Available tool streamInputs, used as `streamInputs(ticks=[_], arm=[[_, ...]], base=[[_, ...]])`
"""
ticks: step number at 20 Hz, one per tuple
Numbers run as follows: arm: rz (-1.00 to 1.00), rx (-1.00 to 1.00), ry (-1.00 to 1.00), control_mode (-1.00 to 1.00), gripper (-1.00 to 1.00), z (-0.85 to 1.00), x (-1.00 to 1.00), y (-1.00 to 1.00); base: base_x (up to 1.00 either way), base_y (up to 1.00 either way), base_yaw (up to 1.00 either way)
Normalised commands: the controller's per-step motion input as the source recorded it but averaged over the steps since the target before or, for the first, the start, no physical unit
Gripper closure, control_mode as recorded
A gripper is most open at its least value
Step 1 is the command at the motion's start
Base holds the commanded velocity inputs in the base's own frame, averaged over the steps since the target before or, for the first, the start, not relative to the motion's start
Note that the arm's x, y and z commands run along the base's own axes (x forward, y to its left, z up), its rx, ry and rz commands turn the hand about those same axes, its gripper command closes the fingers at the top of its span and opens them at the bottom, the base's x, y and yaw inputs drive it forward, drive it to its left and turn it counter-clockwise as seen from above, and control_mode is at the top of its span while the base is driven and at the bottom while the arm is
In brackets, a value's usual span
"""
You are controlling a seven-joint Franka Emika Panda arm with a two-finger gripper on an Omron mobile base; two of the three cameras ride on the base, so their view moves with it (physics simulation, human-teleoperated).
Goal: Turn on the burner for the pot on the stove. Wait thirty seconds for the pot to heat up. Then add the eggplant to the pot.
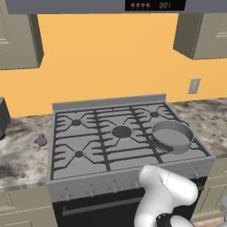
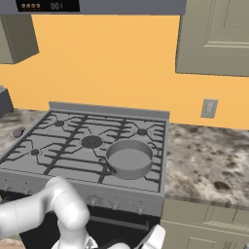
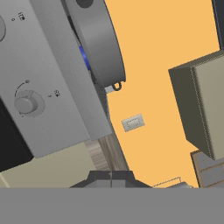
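The stove (image 1: 111,133) stood between two stretches of mottled stone counter (image 1: 22,155), backed by an orange wall (image 1: 111,57). The pot (image 1: 172,136) sat on the front right burner, its short dark handle pointing toward the middle of the range – seen from the right base camera it (image 2: 129,158) lay just right of the large ringed centre burner (image 2: 91,142). The eggplant (image 1: 41,140) lay on the counter just left of the stove, well apart from the pot; in the right base view it (image 2: 18,132) was a small dull lump near the left edge.

The arm's white elbow (image 1: 166,186) hung low in front of the oven, covering part of the knob row. In the hand view, rolled strongly to one side, the gripper (image 3: 112,179) had its dark finger tips pressed together with nothing between them. A round knob (image 3: 27,104) on the grey front panel (image 3: 52,87) lay ahead of it and apart from the tips. Above the panel the pot's wall (image 3: 98,39) showed from the side – a streak of blue (image 3: 84,57) sat beneath it. A wall outlet (image 3: 132,123) and a cabinet (image 3: 205,105) were beyond
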Motion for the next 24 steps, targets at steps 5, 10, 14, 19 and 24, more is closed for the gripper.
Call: streamInputs(ticks=[5, 10, 14, 19, 24], arm=[[0.00, 0.00, 0.00, -1.00, 1.00, 0.00, 0.00, 0.00], [0.00, 0.00, 0.00, -1.00, 1.00, 0.00, 0.00, 0.00], [0.00, 0.00, 0.00, -1.00, 1.00, 0.00, 0.00, 0.00], [0.00, 0.00, 0.00, -1.00, 1.00, 0.00, 0.00, 0.00], [0.00, 0.00, 0.00, -1.00, 1.00, 0.00, 0.00, 0.00]], base=[[0.00, 0.00, 0.00], [0.00, 0.00, 0.00], [0.00, 0.00, 0.00], [0.00, 0.00, 0.00], [0.00, 0.00, 0.00]])
